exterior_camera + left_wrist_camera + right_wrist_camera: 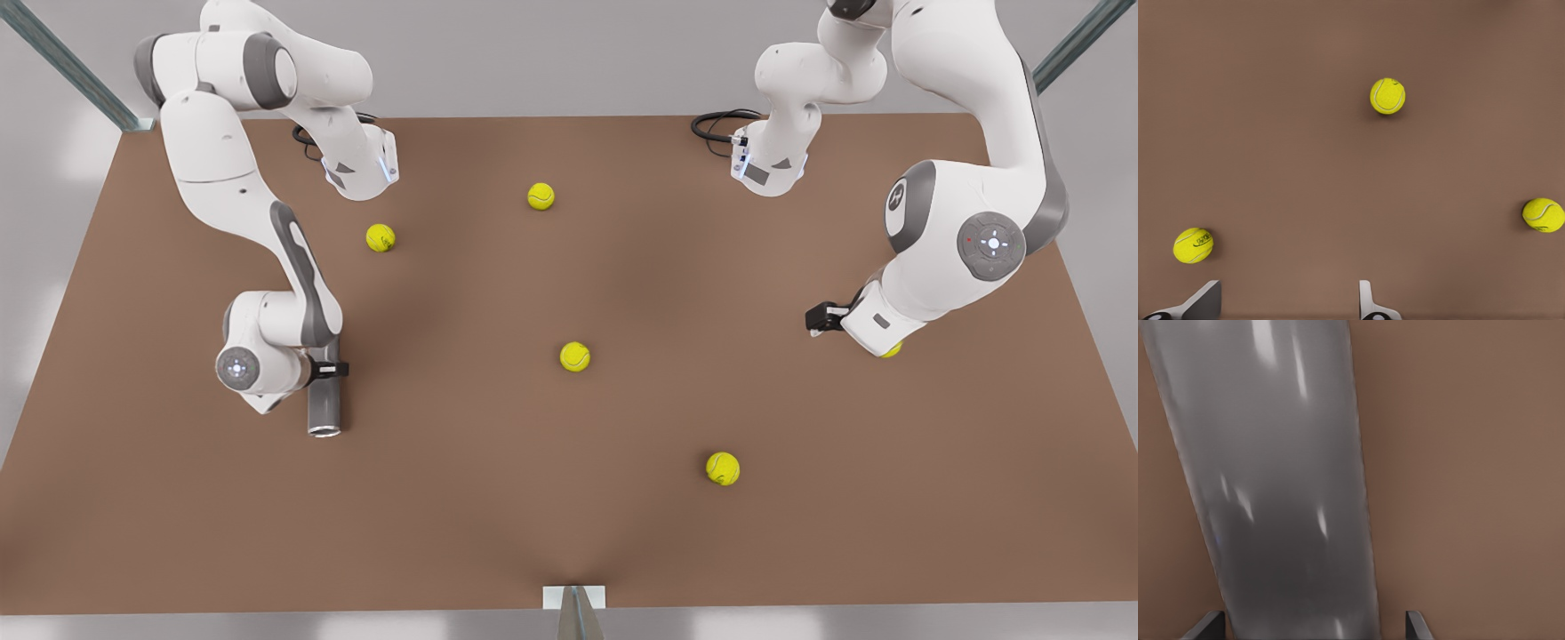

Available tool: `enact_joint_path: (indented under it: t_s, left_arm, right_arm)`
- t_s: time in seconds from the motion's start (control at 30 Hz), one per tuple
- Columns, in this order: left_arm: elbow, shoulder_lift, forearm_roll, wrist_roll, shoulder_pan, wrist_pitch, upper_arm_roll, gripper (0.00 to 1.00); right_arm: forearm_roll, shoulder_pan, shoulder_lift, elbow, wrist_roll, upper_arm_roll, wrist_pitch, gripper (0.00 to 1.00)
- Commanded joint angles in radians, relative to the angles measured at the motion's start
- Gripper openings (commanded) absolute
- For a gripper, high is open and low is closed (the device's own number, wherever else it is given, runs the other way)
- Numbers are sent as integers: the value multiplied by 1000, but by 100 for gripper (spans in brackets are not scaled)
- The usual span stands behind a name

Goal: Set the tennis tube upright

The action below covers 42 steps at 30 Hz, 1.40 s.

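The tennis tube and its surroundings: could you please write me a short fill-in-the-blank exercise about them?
1. The claw straddling the tennis tube belongs to the ____ arm.
2. The left wrist view looks down on ____ tennis balls.
3. The left claw waits above the table, holding nothing, with its fingers ____.
4. The lighter rim of the tennis tube points toward the front view's ____ edge.

Missing words: right; three; open; bottom

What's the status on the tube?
Right gripper open, straddling the grey metallic tennis tube. Left gripper open, waiting over yellow-green tennis balls. Nothing blocking the tube.
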Motion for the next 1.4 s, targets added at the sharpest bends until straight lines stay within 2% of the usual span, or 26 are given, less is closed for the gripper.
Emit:
enact_joint_path:
  t_s: [0.0, 0.3, 0.33, 0.37, 0.5, 0.57, 0.67, 0.8, 0.9, 1.0, 1.03, 1.2, 1.37]
  left_arm:
    - [0, -1, 0, -4, 0, 0, 0, 100]
    - [0, 2, 0, -5, 0, 0, 0, 100]
    - [0, 2, 0, -7, 0, 0, 0, 100]
    - [0, 4, 0, -7, 0, 0, 0, 100]
    - [0, 6, 0, -7, 0, 0, 0, 100]
    - [0, 6, 0, -7, 0, 1, 0, 100]
    - [0, 6, 0, -8, 0, 1, 0, 100]
    - [0, 6, 0, -8, 0, 1, 0, 100]
    - [0, 7, 0, -8, 0, 1, 0, 100]
    - [0, 7, 0, -8, 0, 1, 0, 100]
    - [0, 7, 0, -8, 0, 1, 0, 100]
    - [0, 12, 2, -8, 0, 3, 0, 100]
    - [0, 19, 2, -8, 0, 5, 0, 100]
  right_arm:
    - [4, 2, 8, 0, -85, 0, 3, 100]
    - [4, -2, 24, 2, -84, 0, 5, 100]
    - [4, -2, 24, 2, -82, 0, 5, 80]
    - [4, -2, 24, 3, -82, 0, 5, 75]
    - [4, 2, 24, 13, -81, 0, -1, 75]
    - [9, 21, 19, 89, -79, 5, -76, 76]
    - [43, 144, 19, 221, -78, 5, -144, 76]
    - [52, 506, 44, 413, -44, 5, -189, 75]
    - [47, 692, 117, 507, -126, 3, -182, 75]
    - [43, 779, 134, 542, -508, 1, -71, 75]
    - [41, 825, 133, 540, -542, 1, -31, 75]
    - [47, 951, 151, 560, -544, 0, 2, 75]
    - [107, 983, 239, 557, -466, 0, 69, 76]
